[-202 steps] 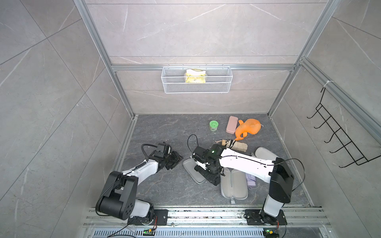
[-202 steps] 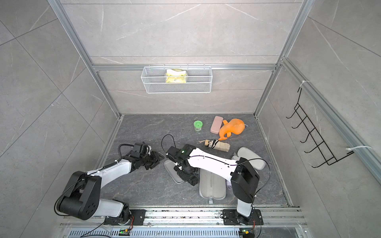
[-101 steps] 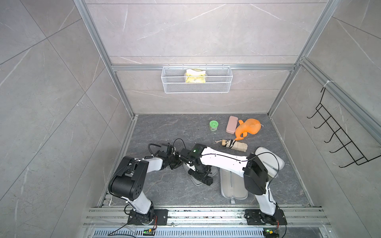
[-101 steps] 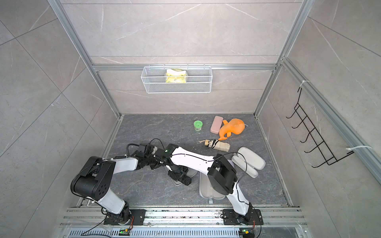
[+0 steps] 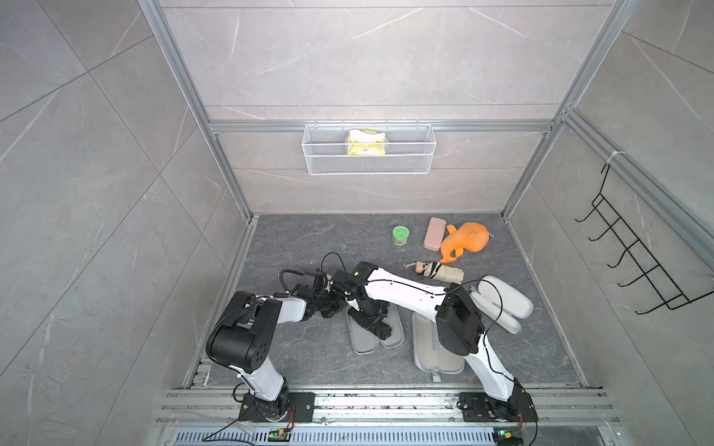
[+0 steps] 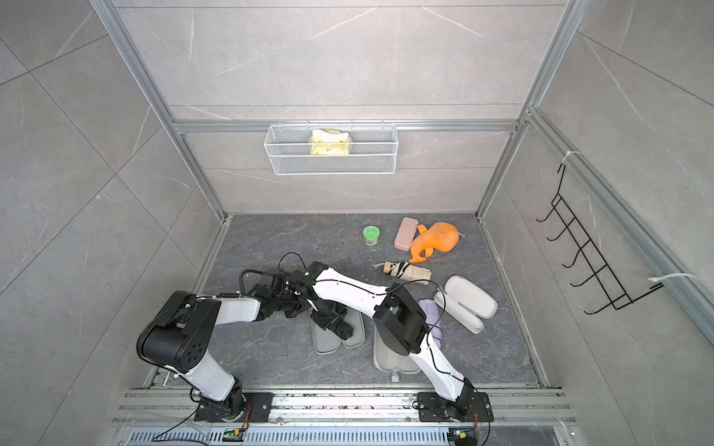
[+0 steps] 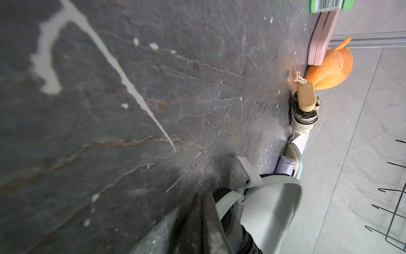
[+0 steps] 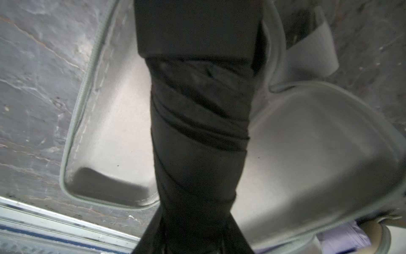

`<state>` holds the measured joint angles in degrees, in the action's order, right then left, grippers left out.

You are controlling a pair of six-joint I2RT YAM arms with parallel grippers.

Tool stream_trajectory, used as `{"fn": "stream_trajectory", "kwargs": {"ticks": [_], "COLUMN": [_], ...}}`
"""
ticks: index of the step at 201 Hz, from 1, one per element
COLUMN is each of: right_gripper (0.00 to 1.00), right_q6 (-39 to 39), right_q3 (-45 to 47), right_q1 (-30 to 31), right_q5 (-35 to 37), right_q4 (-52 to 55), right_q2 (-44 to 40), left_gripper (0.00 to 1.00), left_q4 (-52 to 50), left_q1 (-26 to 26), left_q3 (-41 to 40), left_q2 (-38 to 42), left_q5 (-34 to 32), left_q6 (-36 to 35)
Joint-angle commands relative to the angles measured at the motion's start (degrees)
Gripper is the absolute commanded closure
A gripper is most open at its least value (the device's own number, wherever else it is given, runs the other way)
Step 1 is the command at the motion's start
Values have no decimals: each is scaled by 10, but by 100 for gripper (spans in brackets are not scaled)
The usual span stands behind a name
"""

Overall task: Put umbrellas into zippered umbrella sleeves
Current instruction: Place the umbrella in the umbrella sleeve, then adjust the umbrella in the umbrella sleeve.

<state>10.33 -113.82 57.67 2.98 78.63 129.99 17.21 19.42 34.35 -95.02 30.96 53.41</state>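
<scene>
My right gripper is shut on the black umbrella and holds it over an open zippered sleeve with grey lining. In both top views the black umbrella lies across that open sleeve. My left gripper is shut, its fingers pressed together against the sleeve's rim; nothing shows between them. The beige umbrella lies on the floor further back. A lilac umbrella lies under my right arm.
A second open sleeve lies near the front. A cream sleeve sits open at the right. A pink case, an orange plush toy and a green tub stand at the back. A wire basket hangs on the wall.
The left gripper has shut and moved right to the sleeve's rim. The right arm has carried the black umbrella a little leftward over the open sleeve.
</scene>
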Motion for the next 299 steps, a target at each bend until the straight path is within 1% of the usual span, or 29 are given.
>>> {"fn": "stream_trajectory", "kwargs": {"ticks": [1, 34, 47, 68, 85, 99, 128, 138, 162, 176, 197, 216, 231, 255, 272, 287, 299], "right_gripper": [79, 74, 71, 70, 68, 65, 54, 47, 35, 30, 24, 21, 19, 18, 18, 18, 18], "right_q6": [44, 84, 93, 105, 113, 129, 177, 189, 193, 190, 181, 179, 179, 192, 209, 223, 233], "right_q3": [-17, -20, -27, -34, -22, 6, 69, 81, 93, 101, 113, 130, 150, 191, 223, 255, 277], "right_q1": [3, 5, 6, 7, 14, 17, 18, 18, 18, 17, 9, -1, -8, -15, -16, -16, -15], "right_q5": [-20, -59, -66, -91, -95, -96, -83, -83, -124, -142, -165, -185, -192, -211, -217, -220, -229], "right_q4": [0, 2, 8, 4, -17, -44, -100, -114, -132, -138, -142, -149, -158, -182, -201, -216, -236], "right_q2": [10, 10, 10, 8, 15, 17, -3, -10, -24, -40, -67, -92, -107, -128, -145, -160, -166], "left_gripper": [99, 100, 100, 100, 100, 100, 100, 100, 100, 100, 89, 73, 64, 55, 51, 47, 46], "left_q4": [30, 46, 47, 47, 50, 54, 55, 55, 59, 55, 19, 3, -7, -18, -17, -23, -32], "left_q1": [23, 44, 50, 54, 55, 57, 65, 70, 79, 79, 73, 58, 51, 50, 53, 68, 84], "left_q3": [-28, -58, -68, -76, -76, -76, -83, -83, -82, -84, -81, -90, -100, -117, -136, -152, -165], "left_q2": [26, 61, 76, 89, 85, 84, 90, 88, 87, 97, 124, 148, 169, 198, 222, 247, 261], "left_q5": [11, -25, -38, -55, -57, -58, -72, -77, -77, -72, -70, -62, -59, -50, -37, -38, -48], "left_q6": [49, 92, 102, 111, 111, 115, 121, 123, 131, 133, 118, 115, 115, 121, 134, 143, 148]}}
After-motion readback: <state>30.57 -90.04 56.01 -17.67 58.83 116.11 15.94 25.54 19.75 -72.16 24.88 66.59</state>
